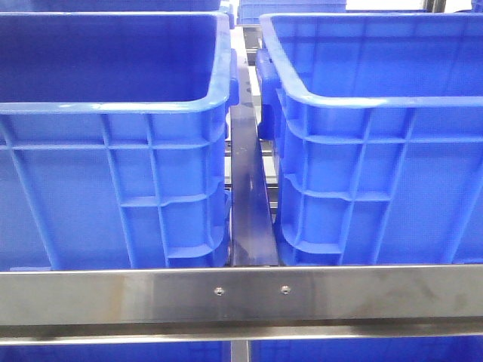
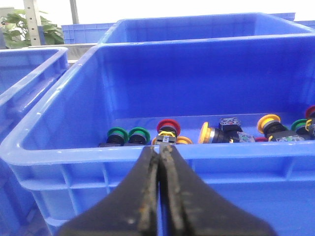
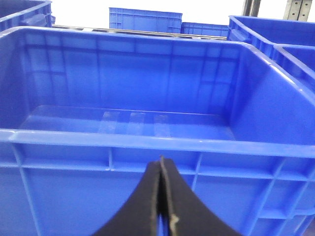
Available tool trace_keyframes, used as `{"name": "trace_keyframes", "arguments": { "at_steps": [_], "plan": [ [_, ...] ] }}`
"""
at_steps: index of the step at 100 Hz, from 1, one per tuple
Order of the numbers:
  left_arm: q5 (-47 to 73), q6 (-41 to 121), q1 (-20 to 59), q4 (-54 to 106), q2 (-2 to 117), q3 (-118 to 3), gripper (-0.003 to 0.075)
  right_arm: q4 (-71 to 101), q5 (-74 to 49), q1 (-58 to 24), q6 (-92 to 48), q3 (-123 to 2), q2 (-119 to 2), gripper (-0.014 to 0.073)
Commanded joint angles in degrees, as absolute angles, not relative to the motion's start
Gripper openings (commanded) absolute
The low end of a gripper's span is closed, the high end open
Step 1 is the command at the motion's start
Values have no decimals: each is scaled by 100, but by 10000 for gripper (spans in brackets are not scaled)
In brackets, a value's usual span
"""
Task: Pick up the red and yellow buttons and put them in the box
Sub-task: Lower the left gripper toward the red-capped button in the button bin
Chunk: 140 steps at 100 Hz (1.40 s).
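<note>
In the left wrist view a blue crate [image 2: 59,150] holds several push buttons along its floor. Among them are a red button [image 2: 169,126] and yellow buttons [image 2: 204,133] [image 2: 269,121]. My left gripper [image 2: 160,148] is shut and empty, outside this crate, its tips level with the near rim and in line with the red button. In the right wrist view the box [image 3: 147,141], a deep blue crate, is empty inside. My right gripper [image 3: 161,159] is shut and empty, outside its near wall just below the rim. Neither gripper shows in the front view.
Green buttons [image 2: 117,133] [image 2: 138,133] lie beside the red one. The front view shows two blue crates [image 1: 113,105] [image 1: 362,98] side by side, a dark bar [image 1: 247,196] between them and a steel rail [image 1: 241,290] across the front. More blue crates [image 3: 145,19] stand behind.
</note>
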<state>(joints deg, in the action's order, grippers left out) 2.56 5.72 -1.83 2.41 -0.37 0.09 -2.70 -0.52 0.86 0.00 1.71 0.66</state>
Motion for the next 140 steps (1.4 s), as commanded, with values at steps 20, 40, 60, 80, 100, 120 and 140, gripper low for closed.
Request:
{"name": "trace_keyframes", "arguments": {
  "at_steps": [20, 40, 60, 80, 100, 120, 140],
  "plan": [
    [-223, 535, -153, 249, -212, 311, -20, -329, 374, 107, 0, 70, 189, -67],
    [-273, 535, -153, 249, -212, 311, -20, -329, 374, 107, 0, 70, 189, -67],
    [-227, 535, -153, 253, -202, 144, -20, -329, 374, 107, 0, 70, 189, -67],
    [663, 535, -153, 253, 137, -646, -20, -329, 374, 107, 0, 70, 189, -67],
    [1352, 535, -153, 253, 1067, -1634, -20, -329, 374, 107, 0, 70, 189, -67],
    [1884, 535, -153, 253, 2318, -2626, 1, -329, 374, 107, 0, 70, 189, -67],
    [1939, 535, -153, 262, 3717, -3446, 355, -329, 374, 107, 0, 70, 189, -67]
  ]
}}
